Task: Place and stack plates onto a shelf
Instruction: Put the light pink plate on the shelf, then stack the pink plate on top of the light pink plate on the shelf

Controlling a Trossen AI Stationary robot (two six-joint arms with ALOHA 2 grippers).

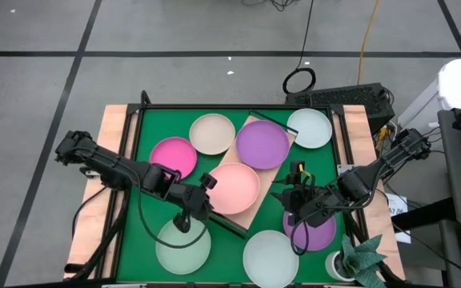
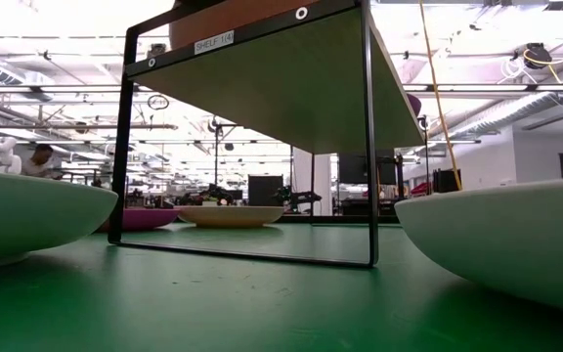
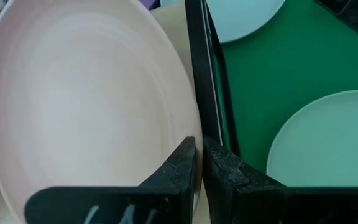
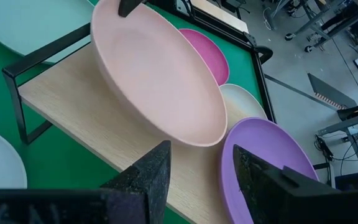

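Observation:
The salmon pink plate (image 1: 234, 188) is tilted over the near end of the wooden shelf (image 1: 249, 214), next to a purple plate (image 1: 262, 144) that lies flat on the shelf's far end. My left gripper (image 1: 204, 204) is at the pink plate's left rim and shut on it. My right gripper (image 4: 197, 177) is open and hovers just right of the shelf (image 1: 290, 196), facing both plates and touching nothing. On the green mat lie the magenta (image 1: 173, 156), cream (image 1: 212, 134), mint (image 1: 182, 244) and two whitish (image 1: 270, 256) plates. A second purple plate (image 1: 314, 234) lies under the right arm. My left gripper pinches the pink plate's rim (image 3: 193, 127) between its two fingers (image 3: 180, 163), on the side toward the table's left and near edges. That side is raised (image 4: 114, 37). The opposite rim (image 4: 197, 140) rests low on the shelf board, so the plate sits tilted.
The shelf's thin dark frame (image 3: 197, 74) runs right beside the left fingers. A small potted plant (image 1: 358, 260) stands at the table's near right corner. A whitish plate (image 1: 309, 126) lies at the far right. In the low view, two plates (image 2: 27, 220) (image 2: 506, 240) flank the shelf legs.

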